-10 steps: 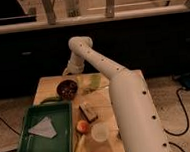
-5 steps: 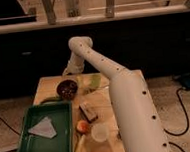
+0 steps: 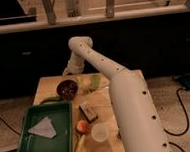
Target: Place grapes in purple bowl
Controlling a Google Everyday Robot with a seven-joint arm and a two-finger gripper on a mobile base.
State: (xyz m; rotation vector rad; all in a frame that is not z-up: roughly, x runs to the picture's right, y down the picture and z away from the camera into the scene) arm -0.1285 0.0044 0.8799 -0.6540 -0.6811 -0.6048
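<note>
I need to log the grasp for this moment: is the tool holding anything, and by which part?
Cannot be told. The tool is at the table's far edge, just behind the purple bowl, and any hold is hidden from this view.

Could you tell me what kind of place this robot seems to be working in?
Probably an office kitchenette or lab test area: a wooden table holding a green tray and purple bowl, railings behind. The end effector is beside the bowl.
</note>
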